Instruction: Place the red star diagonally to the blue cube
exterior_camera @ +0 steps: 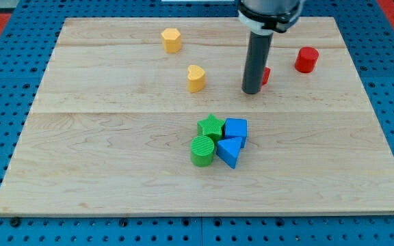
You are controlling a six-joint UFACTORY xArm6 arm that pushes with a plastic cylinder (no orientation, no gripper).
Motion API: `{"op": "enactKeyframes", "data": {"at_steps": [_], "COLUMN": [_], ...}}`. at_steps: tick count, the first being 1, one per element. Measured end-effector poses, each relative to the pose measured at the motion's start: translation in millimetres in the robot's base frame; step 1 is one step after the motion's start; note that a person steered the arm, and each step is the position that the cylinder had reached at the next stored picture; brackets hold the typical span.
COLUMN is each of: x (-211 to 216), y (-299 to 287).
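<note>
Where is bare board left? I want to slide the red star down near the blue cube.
Bare: the board left of the green cylinder, and right of the blue cube. Crowded: green star and blue triangular block touch the cube. My tip hides most of the red star.

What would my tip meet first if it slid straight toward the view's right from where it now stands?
My tip would most likely meet the red star first, mostly hidden just behind the rod; beyond it stands the red cylinder. Depth is uncertain.

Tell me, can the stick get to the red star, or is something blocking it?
Probably yes. My tip already sits right beside the red star, which peeks out at the rod's right. No other block lies between them; the red cylinder stands apart, further right.
</note>
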State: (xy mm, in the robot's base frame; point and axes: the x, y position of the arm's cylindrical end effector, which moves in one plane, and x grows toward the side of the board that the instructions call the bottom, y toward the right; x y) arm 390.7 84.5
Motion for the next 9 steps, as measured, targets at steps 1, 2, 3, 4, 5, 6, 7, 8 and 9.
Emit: {"op": "enactKeyframes", "data": {"at_steps": [1, 2, 3, 4, 5, 6, 7, 8, 9], "x": [-22, -31, -30, -52, -81, -80, -60, -42, -39], "y": [0, 26, 2, -22, -18, -3, 8, 21, 40]}}
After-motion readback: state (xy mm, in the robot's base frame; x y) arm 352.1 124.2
